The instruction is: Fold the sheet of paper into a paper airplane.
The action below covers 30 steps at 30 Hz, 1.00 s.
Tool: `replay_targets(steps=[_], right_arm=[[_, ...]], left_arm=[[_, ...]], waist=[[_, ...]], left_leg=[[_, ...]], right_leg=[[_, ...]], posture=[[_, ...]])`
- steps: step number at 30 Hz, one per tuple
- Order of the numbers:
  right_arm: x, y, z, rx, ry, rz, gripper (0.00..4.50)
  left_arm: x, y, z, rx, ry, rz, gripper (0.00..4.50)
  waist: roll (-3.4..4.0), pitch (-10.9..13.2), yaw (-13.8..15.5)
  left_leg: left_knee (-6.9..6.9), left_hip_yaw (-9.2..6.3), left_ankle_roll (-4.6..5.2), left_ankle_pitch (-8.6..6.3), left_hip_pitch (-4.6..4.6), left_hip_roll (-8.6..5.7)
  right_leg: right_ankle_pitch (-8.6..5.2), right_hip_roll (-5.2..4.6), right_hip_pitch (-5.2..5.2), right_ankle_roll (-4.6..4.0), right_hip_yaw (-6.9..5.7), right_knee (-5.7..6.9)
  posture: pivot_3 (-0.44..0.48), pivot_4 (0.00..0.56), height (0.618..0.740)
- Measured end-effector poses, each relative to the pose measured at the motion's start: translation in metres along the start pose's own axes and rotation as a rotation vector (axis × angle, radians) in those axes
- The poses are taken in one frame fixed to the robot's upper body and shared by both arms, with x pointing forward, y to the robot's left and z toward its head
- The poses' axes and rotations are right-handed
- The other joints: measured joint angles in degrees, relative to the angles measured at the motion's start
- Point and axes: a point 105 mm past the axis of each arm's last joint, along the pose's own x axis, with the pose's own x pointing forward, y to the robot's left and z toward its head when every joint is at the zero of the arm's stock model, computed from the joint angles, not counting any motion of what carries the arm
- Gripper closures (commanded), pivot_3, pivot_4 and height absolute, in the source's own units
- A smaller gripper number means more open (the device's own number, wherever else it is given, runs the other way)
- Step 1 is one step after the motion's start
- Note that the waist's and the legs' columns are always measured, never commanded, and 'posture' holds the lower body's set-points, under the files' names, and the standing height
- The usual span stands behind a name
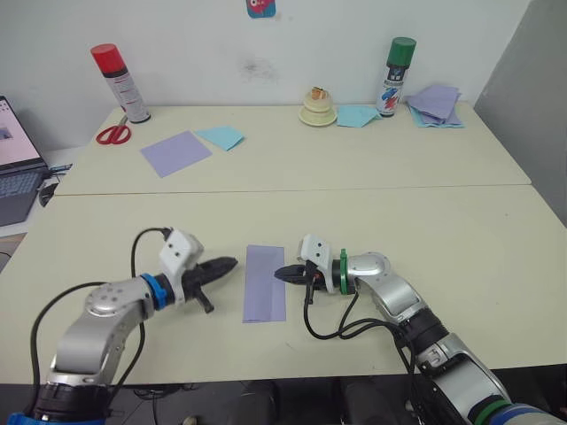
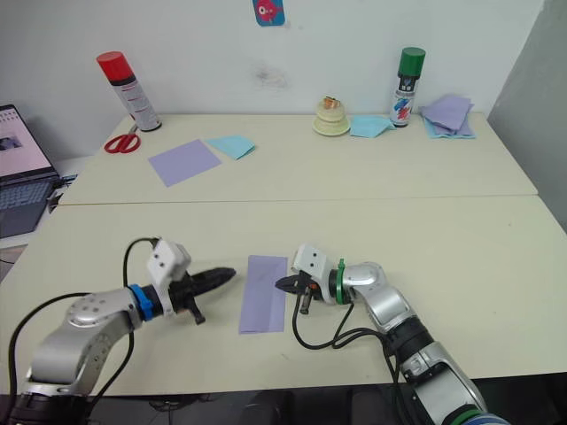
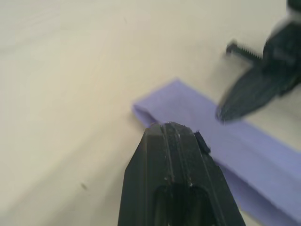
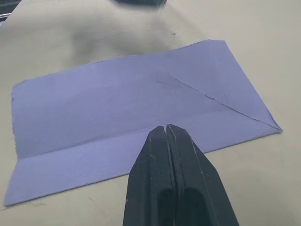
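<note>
Both grippers closed, empty: left gripper [image 1: 226, 263], right gripper [image 1: 282, 274] pinning the sheet of paper [image 1: 265, 283] mid-frame; a slip could skew the crease.

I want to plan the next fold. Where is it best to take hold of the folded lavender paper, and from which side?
Probably the long edge of the sheet of paper on the robot's left, approached low from that side by the left gripper. The paper lies flat as a narrow strip, and the left wrist view seems to show layers there.
</note>
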Motion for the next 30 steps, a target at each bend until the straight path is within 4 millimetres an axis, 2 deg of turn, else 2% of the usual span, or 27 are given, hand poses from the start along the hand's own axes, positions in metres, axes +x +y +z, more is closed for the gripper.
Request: replay_targets(steps=[1, 3, 5, 8, 11, 18, 20, 22, 26, 30], right_arm=[[0.000, 0.000, 0.000, -0.001, 0.000, 0.000, 4.48], [0.000, 0.000, 0.000, -0.001, 0.000, 0.001, 4.48], [0.000, 0.000, 0.000, 0.000, 0.001, 0.000, 4.48], [0.000, 0.000, 0.000, 0.004, 0.002, -0.001, 4.48], [0.000, 0.000, 0.000, 0.007, 0.003, -0.004, 4.48], [0.004, -0.008, 0.001, 0.024, -0.008, -0.055, 4.48], [0.007, -0.017, 0.002, 0.024, -0.007, -0.098, 4.48], [0.008, -0.034, 0.003, 0.000, 0.007, -0.182, 4.48], [0.000, -0.064, 0.004, -0.048, 0.039, -0.327, 4.48], [-0.002, -0.073, 0.003, -0.070, 0.045, -0.372, 4.48]], left_arm=[[0.003, -0.004, 0.007, 0.014, -0.015, -0.018, 4.50], [0.011, -0.015, 0.009, 0.022, -0.017, -0.061, 4.50], [0.022, -0.027, -0.001, 0.011, 0.014, -0.099, 4.50], [0.033, -0.038, -0.028, 0.003, 0.114, -0.129, 4.50], [0.032, -0.040, -0.049, 0.013, 0.195, -0.130, 4.50], [0.031, -0.038, -0.053, 0.085, 0.199, -0.144, 4.50], [0.031, -0.037, -0.053, 0.099, 0.195, -0.142, 4.50], [0.032, -0.036, -0.053, 0.106, 0.189, -0.144, 4.50], [0.033, -0.037, -0.053, 0.112, 0.183, -0.146, 4.50], [0.032, -0.037, -0.054, 0.111, 0.183, -0.146, 4.50]], waist=[[0.00, 0.00, -0.01], [0.00, 0.00, -0.02], [0.00, 0.00, -0.01], [0.00, 0.00, -0.01], [0.00, 0.00, -0.01], [-0.01, -0.02, 0.05], [-0.01, -0.02, 0.02], [0.00, -0.02, 0.05], [-0.01, -0.03, 0.10], [-0.02, -0.08, 0.18]], left_leg=[[0.00, 0.02, 0.00, 0.00, 0.01, 0.00], [-0.01, 0.04, 0.00, 0.00, 0.01, -0.01], [-0.01, 0.04, 0.00, 0.00, 0.01, 0.00], [-0.01, 0.04, 0.00, 0.00, 0.01, 0.00], [-0.01, 0.04, 0.00, 0.00, 0.00, 0.01], [-0.02, 0.02, 0.00, 0.00, 0.06, 0.02], [-0.03, 0.02, 0.00, 0.00, 0.09, 0.02], [-0.02, 0.02, -0.01, 0.00, 0.11, 0.00], [-0.02, 0.01, -0.01, 0.00, 0.11, -0.01], [-0.02, 0.01, -0.01, 0.00, 0.11, -0.02]], right_leg=[[0.00, 0.00, 0.01, 0.00, 0.02, -0.01], [0.00, 0.00, 0.02, 0.00, 0.05, -0.01], [0.00, 0.01, 0.02, 0.00, 0.05, -0.01], [0.00, 0.03, 0.01, 0.00, 0.05, 0.00], [0.00, 0.03, -0.01, 0.00, 0.06, 0.00], [-0.01, 0.03, 0.02, -0.01, 0.04, 0.00], [0.00, 0.03, 0.03, -0.01, 0.04, 0.01], [0.00, 0.03, 0.01, -0.02, 0.04, 0.03], [0.00, 0.02, 0.02, -0.02, 0.04, 0.02], [0.00, 0.01, 0.06, -0.02, 0.04, 0.01]], posture=[[0.000, 0.150, 0.740], [0.000, 0.150, 0.740], [0.000, 0.150, 0.740], [0.000, 0.150, 0.740], [0.000, 0.150, 0.740], [0.000, 0.150, 0.740], [0.000, 0.150, 0.740], [0.000, 0.150, 0.740], [0.000, 0.150, 0.740], [0.000, 0.150, 0.740]])
